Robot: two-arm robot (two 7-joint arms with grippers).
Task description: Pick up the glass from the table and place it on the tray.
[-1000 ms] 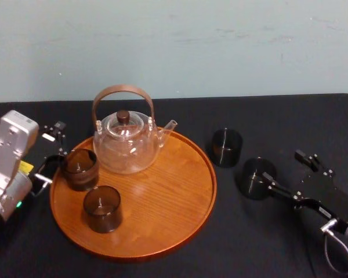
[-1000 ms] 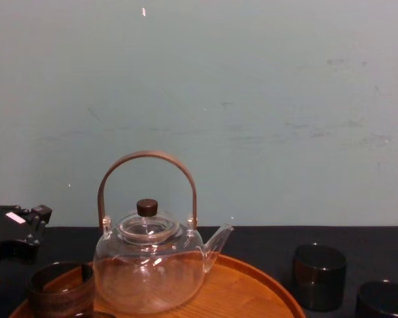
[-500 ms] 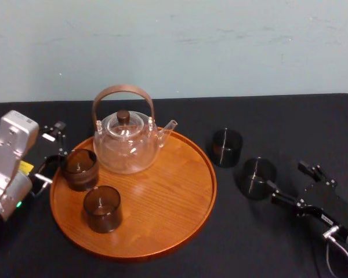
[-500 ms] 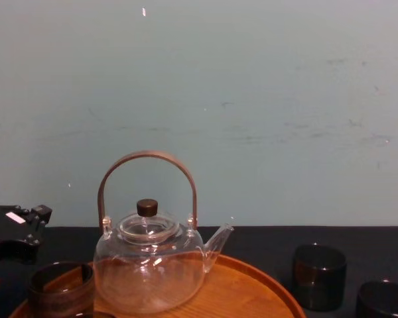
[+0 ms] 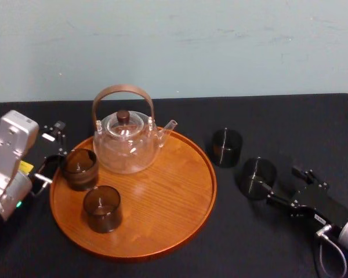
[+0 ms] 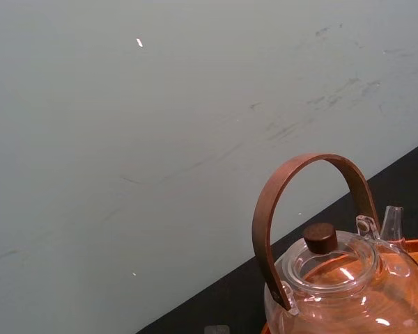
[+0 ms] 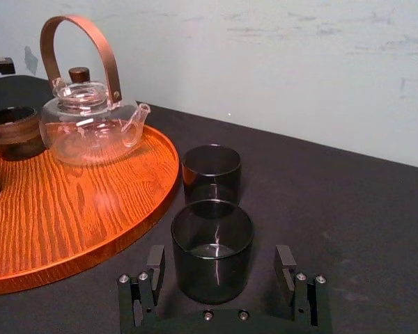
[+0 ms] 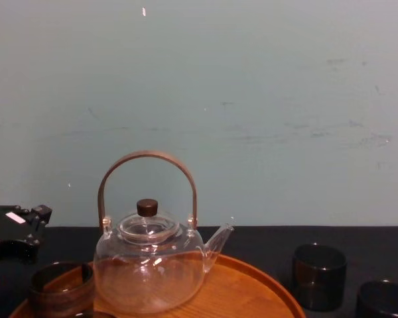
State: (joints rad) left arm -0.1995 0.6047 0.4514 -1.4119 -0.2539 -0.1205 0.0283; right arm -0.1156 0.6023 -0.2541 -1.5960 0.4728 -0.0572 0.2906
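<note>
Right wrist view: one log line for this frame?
right gripper: open, lined up on nearer dark glass, table | left gripper: idle beside tray | grasp pending

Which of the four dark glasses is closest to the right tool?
The table glass farther from the tray, just ahead of the open right tool; the others stand farther off.

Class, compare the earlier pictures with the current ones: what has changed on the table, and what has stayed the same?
The right gripper has moved lower, lined up on the nearer dark smoky glass on the black table. Its fingers are open and grip nothing. That glass did not move. The left gripper, the round wooden tray and the clear glass teapot stayed put.
</note>
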